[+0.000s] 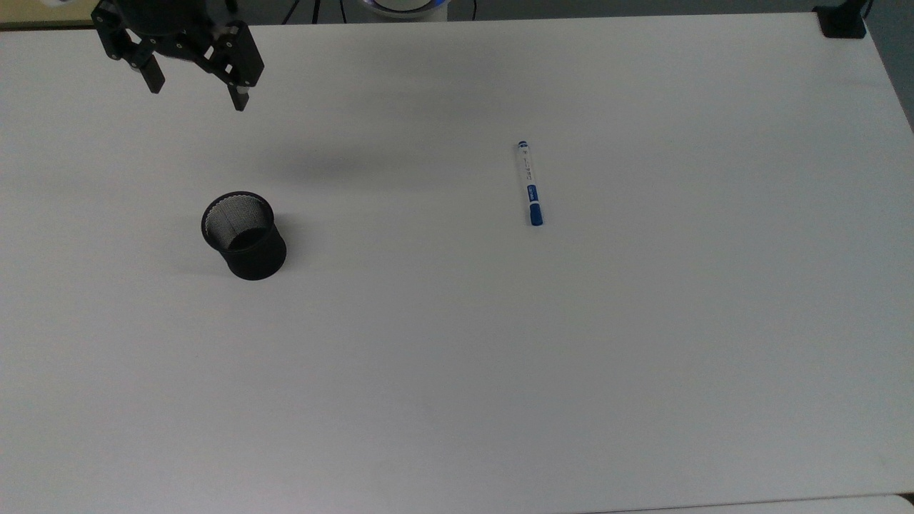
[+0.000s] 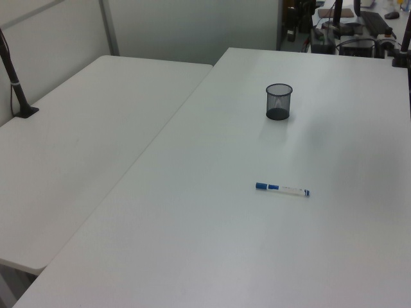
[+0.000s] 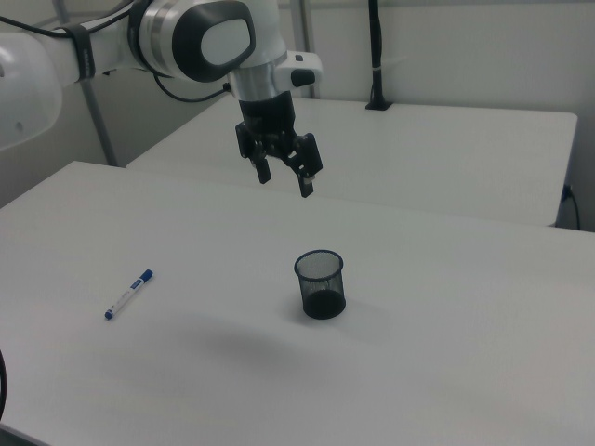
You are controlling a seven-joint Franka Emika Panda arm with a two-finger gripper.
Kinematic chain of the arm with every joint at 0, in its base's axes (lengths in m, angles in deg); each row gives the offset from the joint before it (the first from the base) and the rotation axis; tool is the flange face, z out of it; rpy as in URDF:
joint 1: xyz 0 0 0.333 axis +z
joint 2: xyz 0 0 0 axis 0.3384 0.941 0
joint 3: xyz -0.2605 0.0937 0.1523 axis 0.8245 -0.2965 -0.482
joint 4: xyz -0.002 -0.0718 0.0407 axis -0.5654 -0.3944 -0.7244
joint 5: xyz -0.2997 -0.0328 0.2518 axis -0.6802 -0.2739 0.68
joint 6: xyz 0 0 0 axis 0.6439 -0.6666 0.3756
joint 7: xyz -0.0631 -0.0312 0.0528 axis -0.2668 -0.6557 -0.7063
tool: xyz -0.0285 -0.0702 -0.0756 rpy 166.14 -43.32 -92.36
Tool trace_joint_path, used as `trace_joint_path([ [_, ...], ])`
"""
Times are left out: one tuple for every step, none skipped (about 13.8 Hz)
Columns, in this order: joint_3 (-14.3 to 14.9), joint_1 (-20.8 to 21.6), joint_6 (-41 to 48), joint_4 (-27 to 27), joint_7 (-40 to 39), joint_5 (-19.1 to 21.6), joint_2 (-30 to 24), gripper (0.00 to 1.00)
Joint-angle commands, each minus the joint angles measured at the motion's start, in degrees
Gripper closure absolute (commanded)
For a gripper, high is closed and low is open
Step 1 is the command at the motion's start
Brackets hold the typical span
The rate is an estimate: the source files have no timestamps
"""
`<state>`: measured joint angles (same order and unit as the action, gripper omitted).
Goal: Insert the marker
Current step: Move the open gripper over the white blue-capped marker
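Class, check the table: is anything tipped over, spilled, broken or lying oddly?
Nothing stands out. The mesh cup stands upright, the marker lies flat and capped on the table, apart from it, and the open pincer hangs above.

I see a white table (image 1: 543,371) filling most of the top view, matte and evenly lit, with soft grey shadows in its upper left. A black clamp (image 1: 841,21) sits on its upper right corner. In the left view a second white table (image 2: 77,154) butts against it on the left of the frame, with a thin seam between them; a black post (image 2: 14,80) stands at that table's far left edge. Pale walls (image 2: 186,25) run along the top, and a cluttered desk (image 2: 350,29) shows at the upper right. In the right view, another black pole (image 3: 376,56) rises at top centre against a light wall.
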<state>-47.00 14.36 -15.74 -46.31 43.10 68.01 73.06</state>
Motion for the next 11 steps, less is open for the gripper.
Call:
trace_joint_path([
  [-0.7, 3.4, 2.1, -1.3, -0.1, 0.6, -0.4, 0.00],
  [-0.7, 3.6, 2.1, -1.2, -0.1, 0.6, -0.4, 0.00],
  [-0.7, 3.6, 2.2, -1.3, -0.1, 0.6, -0.4, 0.00],
  [-0.7, 3.7, 2.6, -1.3, -0.1, 0.6, -0.4, 0.00],
  [-0.7, 3.7, 2.7, -1.3, -0.1, 0.5, -0.5, 0.00],
  [-0.7, 3.7, 2.7, -1.3, -0.1, 0.6, -0.5, 0.00],
  [-0.7, 3.7, 2.7, -1.3, -0.2, 0.6, -0.5, 0.00],
  [-0.7, 3.8, 2.7, -1.4, -0.1, 0.5, -0.4, 0.00],
  [-0.7, 4.3, 2.7, -1.4, -0.1, 0.4, -0.4, 0.00],
  [-0.1, 6.1, 2.7, -1.7, -0.1, 0.3, -0.4, 0.00],
  [0.1, 7.3, 2.9, -2.3, -0.1, 0.2, -0.4, 0.00],
])
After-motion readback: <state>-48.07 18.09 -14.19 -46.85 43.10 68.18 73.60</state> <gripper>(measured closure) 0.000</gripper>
